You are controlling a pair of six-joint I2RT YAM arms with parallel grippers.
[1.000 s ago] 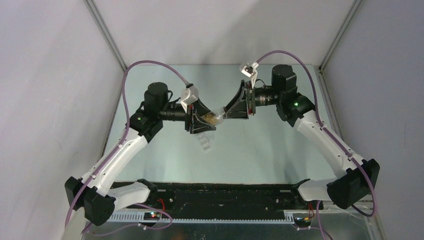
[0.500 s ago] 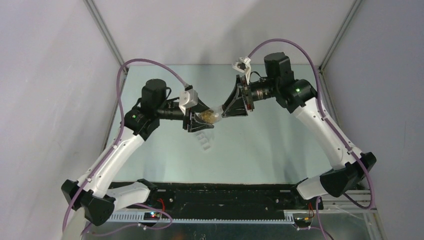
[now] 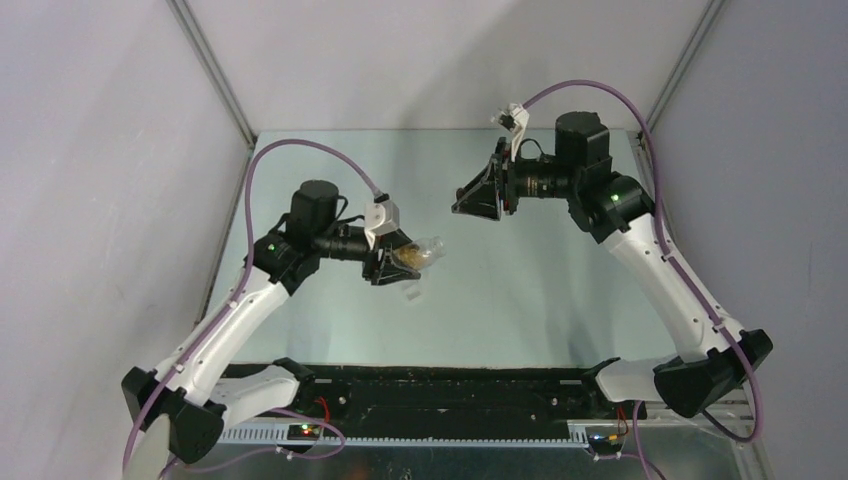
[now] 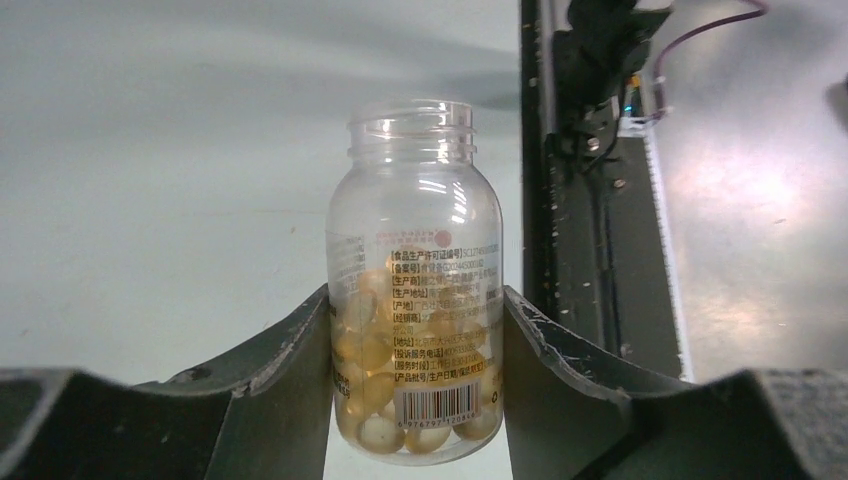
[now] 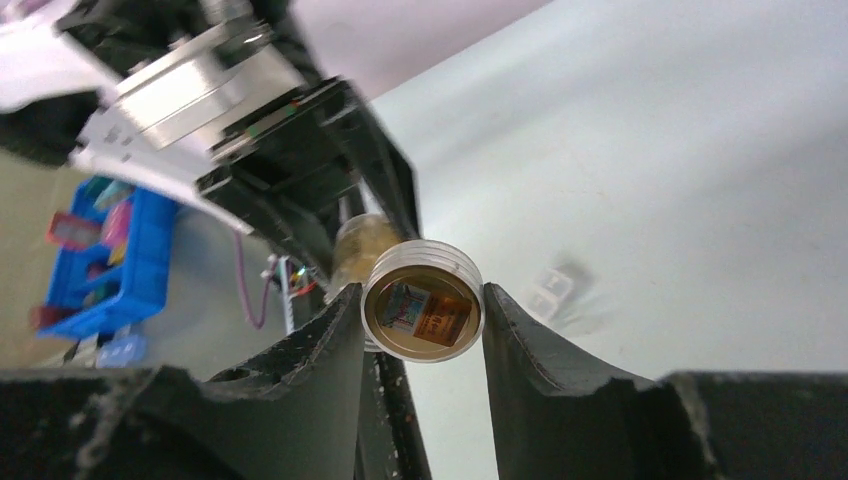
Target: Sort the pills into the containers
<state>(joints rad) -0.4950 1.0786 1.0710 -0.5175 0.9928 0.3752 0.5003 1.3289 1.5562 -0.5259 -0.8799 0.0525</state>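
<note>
The desk (image 3: 540,300) is a pale grey-green, matte sheet, closed in by light panels (image 3: 100,200) at 9, 12 and 3 o'clock. One loose thing lies directly on it: the box (image 3: 411,291), small, white and translucent, made of joined square cells. It lies flat, a little toward 9 o'clock from the desk's middle. From the right wrist the box (image 5: 553,290) is only a blurred pale shape on the surface, and what its cells hold cannot be told. At 6 o'clock a black rail (image 3: 440,385) runs along the desk's near edge, with a perforated metal strip (image 3: 440,432) just beyond it.
</note>
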